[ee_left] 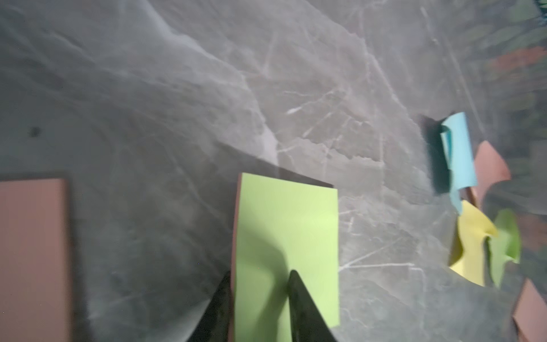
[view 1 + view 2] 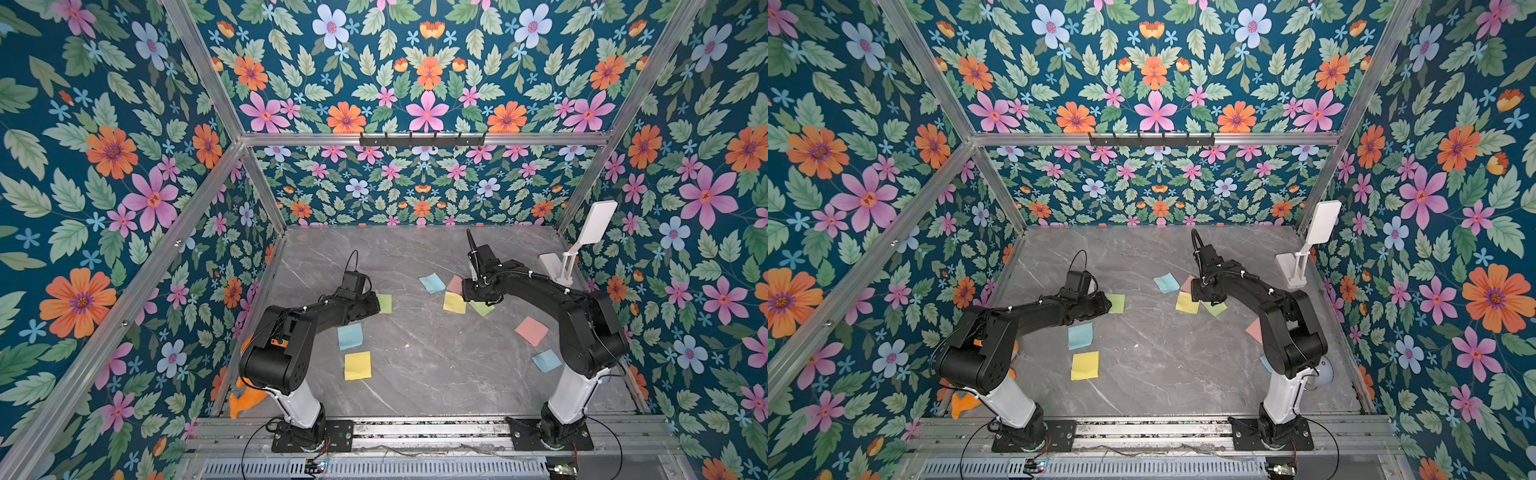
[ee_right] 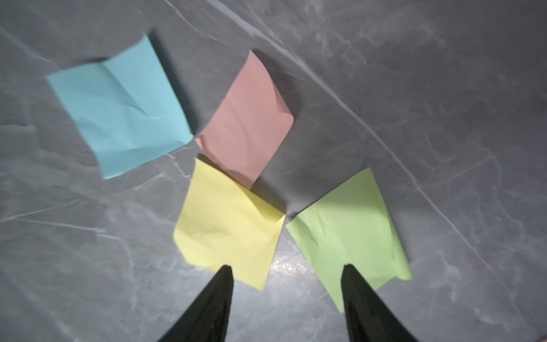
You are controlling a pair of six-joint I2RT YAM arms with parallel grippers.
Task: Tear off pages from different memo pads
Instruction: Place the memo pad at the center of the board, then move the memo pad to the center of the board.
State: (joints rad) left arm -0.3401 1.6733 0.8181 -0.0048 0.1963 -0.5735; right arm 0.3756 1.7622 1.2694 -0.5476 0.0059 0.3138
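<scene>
Both the left claw (image 1: 260, 272) and right claw (image 3: 287, 266) are apart, and the green memo pad (image 1: 296, 213) has thin, bendy paper, probably best pinched at an edge.

Left arm (image 2: 320, 309): rises from its base, folds at the elbow, forearm reaching low toward the centre.
Right arm (image 2: 536, 282): mirrored pose, forearm angled inward, wrist pitched downward.
Left gripper (image 1: 260, 274): pointing down, jaws narrowly parted.
Right gripper (image 3: 287, 266): pointing down, jaws set wide apart.
Spacing: the two wrists stand well apart.
</scene>
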